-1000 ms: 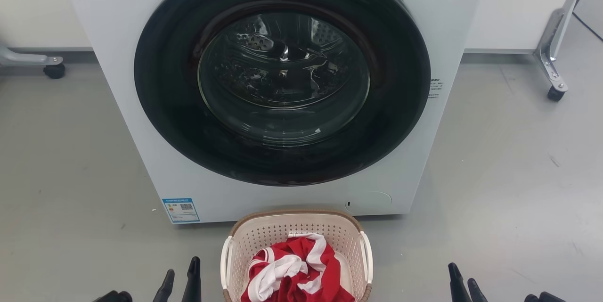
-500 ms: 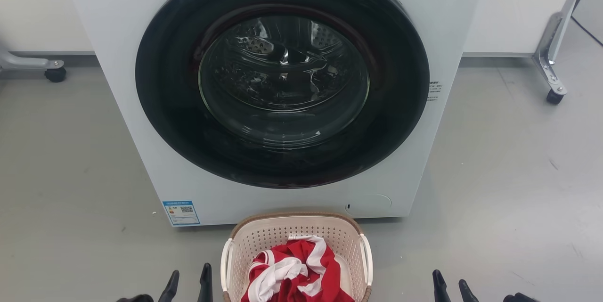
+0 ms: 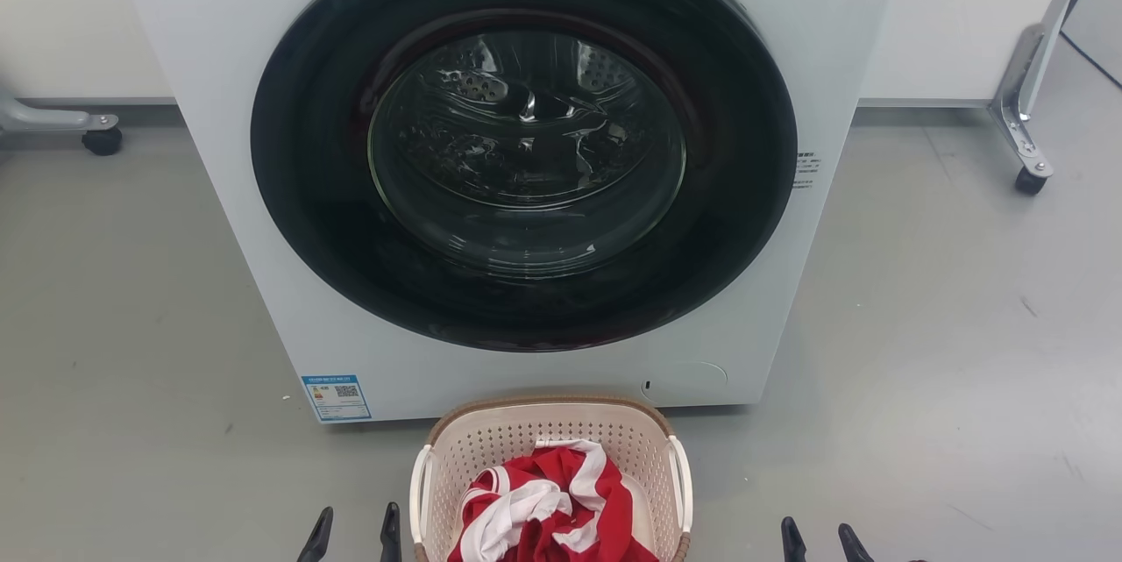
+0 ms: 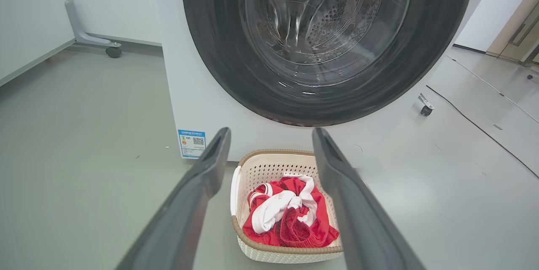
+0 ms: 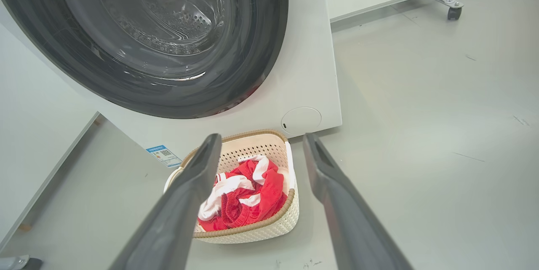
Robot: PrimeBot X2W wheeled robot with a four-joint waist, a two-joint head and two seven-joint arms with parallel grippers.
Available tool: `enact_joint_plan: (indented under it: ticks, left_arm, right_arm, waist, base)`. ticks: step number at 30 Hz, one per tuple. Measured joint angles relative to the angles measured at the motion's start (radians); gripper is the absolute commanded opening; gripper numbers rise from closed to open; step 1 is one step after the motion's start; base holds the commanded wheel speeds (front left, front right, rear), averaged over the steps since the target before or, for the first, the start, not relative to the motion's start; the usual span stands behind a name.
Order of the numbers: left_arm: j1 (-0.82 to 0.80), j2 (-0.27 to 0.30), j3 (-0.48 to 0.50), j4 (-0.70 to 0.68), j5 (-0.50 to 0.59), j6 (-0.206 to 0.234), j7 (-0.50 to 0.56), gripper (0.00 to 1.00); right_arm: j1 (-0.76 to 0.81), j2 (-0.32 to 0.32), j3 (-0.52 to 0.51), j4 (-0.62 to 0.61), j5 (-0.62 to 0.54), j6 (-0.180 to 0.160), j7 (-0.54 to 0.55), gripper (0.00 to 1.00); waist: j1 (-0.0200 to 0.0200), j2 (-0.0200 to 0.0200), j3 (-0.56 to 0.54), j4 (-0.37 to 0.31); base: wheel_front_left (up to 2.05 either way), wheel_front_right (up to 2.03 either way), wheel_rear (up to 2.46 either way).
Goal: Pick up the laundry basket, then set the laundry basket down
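**A:** Status pls? Where is the thing?

**B:** The cream perforated plastic laundry basket [image 3: 487, 441] w/ the brown woven-look rim stands on the grey floor [image 3: 131, 325]. It is directly in front of the big white washing machine [image 3: 219, 106] w/ the round dark glass door. Whether it touches the machine, I cannot tell. A crumpled red-and-white cloth [image 3: 561, 514] lies inside.

**A:** And yr fingers?

**B:** Both pairs are spread wide and hold nothing. My left fingers [image 3: 389, 537] are just beside the white left handle [image 3: 420, 492]. My right fingers [image 3: 791, 543] are farther off from the right handle [image 3: 683, 483].

**A:** So what can go wrong?

**B:** IMO three things.
1) The gaps are uneven. If both sides move in equally, the left touches first and shoves the light basket sideways on the smooth floor.
2) The handles look thin and slippery. If one grip is weaker, the basket tilts and the cloth falls out.
3) The machine is v. close behind. A lift w/ any fwd swing may knock the rim on it.

Also, a fingertip could catch in a hole of the wall.
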Motion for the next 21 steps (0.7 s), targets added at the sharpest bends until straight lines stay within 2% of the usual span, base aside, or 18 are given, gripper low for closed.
enact_joint_plan:
  ticks: [17, 21]
  left_arm:
    - [0.008, -0.001, -0.025, 0.0, 0.235, 0.041, -0.063, 1.0]
    - [0.017, -0.001, -0.023, 0.003, 0.249, 0.044, -0.067, 1.0]
  right_arm:
    - [0.003, 0.001, 0.063, 0.0, -0.24, -0.044, -0.061, 1.0]
    - [0.004, 0.001, 0.068, 0.0, -0.264, -0.044, -0.069, 1.0]
  waist:
    - [0.0, 0.0, 0.001, -0.004]
    - [0.0, 0.0, 0.002, -0.005]
  base:
    - [0.0, 0.0, 0.0]
    - [0.0, 0.0, 0.0]
